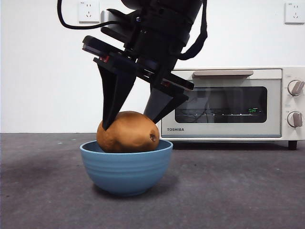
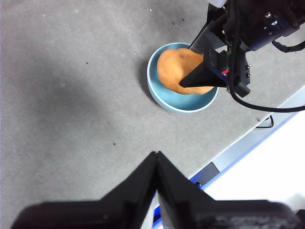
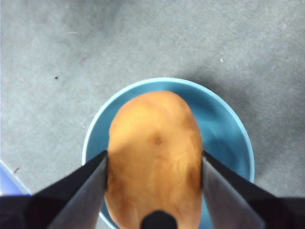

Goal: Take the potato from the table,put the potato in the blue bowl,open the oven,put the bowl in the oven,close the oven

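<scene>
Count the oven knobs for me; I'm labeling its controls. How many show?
2, both at the right end of the oven: the upper knob sits directly above the lower knob. The picture's edge cuts the oven's right side, so more may be hidden.

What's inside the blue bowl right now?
The potato fills the blue bowl, right pincer straddling it. The bowl's floor beneath the potato is covered.

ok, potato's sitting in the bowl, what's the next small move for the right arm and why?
Probably open the right gripper and lift clear: the potato already rests in the blue bowl, jaws flanking it, and the oven door is shut.
</scene>
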Robot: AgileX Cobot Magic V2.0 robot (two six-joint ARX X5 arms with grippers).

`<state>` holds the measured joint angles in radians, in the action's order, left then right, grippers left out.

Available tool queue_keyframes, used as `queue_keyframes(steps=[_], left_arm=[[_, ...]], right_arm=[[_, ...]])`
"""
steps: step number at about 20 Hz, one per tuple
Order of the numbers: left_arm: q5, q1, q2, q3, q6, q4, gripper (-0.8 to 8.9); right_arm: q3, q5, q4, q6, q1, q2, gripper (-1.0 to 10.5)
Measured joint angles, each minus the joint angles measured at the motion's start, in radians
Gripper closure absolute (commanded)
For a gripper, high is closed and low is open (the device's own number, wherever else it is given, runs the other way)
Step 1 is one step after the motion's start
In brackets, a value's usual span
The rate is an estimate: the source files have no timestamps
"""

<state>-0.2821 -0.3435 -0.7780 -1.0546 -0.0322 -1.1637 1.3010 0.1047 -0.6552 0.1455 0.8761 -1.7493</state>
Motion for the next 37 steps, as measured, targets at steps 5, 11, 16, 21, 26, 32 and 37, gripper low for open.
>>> queue_keyframes(steps=[5,11,16,21,26,32,37], left_arm=[[0.000,0.000,0.000,0.000,0.000,0.000,8.18],[0.000,0.000,-0.040,0.000,0.000,0.060,8.18],[-0.110,0.000,-0.166,0.000,0.005,0.257,8.19],[-0.209,0.000,-0.378,-0.095,0.026,0.368,8.19],[-0.219,-0.034,-0.633,-0.364,0.026,0.386,8.19],[-0.219,-0.139,-0.923,-0.773,0.026,0.393,8.19],[-0.209,-0.202,-1.165,-1.043,0.026,0.407,8.19]], right_arm=[[0.000,-0.003,-0.002,0.003,0.000,0.000,3.5],[0.141,-0.129,-0.212,0.005,0.000,0.099,4.2],[0.189,-0.388,-0.439,-0.006,-0.023,0.323,9.5],[0.181,-0.468,-0.578,-0.007,-0.146,0.525,9.5],[0.138,-0.472,-0.622,-0.008,-0.338,0.731,9.5],[-0.105,-0.385,-0.578,-0.004,-0.457,0.927,9.5],[-0.384,-0.257,-0.417,0.078,-0.484,1.048,9.5]])
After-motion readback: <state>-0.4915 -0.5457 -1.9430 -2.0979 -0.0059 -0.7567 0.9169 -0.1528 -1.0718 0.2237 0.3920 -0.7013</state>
